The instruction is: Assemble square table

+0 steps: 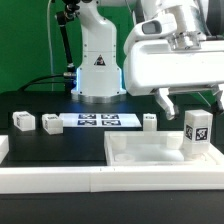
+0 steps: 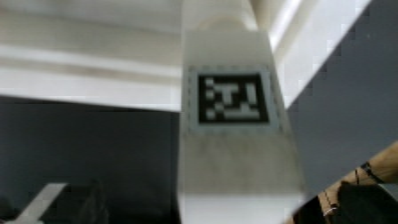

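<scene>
The white square tabletop (image 1: 140, 152) lies flat at the exterior view's right, behind the front rail. A white leg (image 1: 196, 133) with a black-and-white tag stands upright at its right end. My gripper (image 1: 190, 100) hangs just above this leg, its two fingers spread wide on either side and not touching it. In the wrist view the same leg (image 2: 231, 97) runs down the middle between the dark fingers (image 2: 45, 205), with a gap on both sides. Three more leg blocks (image 1: 22, 121), (image 1: 50, 123), (image 1: 148, 121) lie on the black table.
The marker board (image 1: 97, 121) lies in front of the robot base (image 1: 97, 70). A long low white barrier rail (image 1: 80, 178) runs along the front. A low white block (image 1: 3, 148) sits at the left edge.
</scene>
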{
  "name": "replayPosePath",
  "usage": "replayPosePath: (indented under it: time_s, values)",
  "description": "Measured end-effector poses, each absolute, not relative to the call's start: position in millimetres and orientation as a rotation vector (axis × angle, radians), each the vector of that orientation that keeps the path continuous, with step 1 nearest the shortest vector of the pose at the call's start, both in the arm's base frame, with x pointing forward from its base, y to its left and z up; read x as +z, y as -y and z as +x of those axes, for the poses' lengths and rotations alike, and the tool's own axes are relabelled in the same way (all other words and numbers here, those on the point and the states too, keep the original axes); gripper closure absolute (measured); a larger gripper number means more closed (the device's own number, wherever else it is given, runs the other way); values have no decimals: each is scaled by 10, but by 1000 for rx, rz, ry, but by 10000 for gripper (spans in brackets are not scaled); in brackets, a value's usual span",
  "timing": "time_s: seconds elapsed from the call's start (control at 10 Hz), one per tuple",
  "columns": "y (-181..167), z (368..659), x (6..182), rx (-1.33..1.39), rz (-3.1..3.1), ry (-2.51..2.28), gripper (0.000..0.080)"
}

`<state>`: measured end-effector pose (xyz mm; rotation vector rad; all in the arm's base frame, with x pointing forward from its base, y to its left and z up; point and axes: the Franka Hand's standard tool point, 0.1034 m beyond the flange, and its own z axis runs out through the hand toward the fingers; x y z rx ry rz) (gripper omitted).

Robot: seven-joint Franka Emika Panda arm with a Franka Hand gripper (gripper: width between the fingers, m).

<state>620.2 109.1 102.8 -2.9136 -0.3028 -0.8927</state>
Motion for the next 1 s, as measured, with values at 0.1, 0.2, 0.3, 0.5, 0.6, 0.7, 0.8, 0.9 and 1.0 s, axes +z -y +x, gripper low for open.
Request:
replayPosePath:
  time_s: [0.1,0.2,0.3,0.5,0.6,0.7,0.8,0.9,1.0]
  values:
    - [-1089,6203,1028,-894,-2914,303,150]
    - [-1117,6183,998,-840,-2918,312,150]
    - [-1114,6189,1002,-842,-2918,311,150]
    - [-1085,6133,862,-650,-2943,325,150]
    - [-1065,6167,851,-559,-2948,325,150]
    - [-1046,6175,830,-487,-2950,326,150]
    - [-1057,6150,812,-369,-2946,322,150]
    - [-1092,6122,816,-257,-2939,308,150]
    - [-1135,6089,830,-144,-2933,314,150]
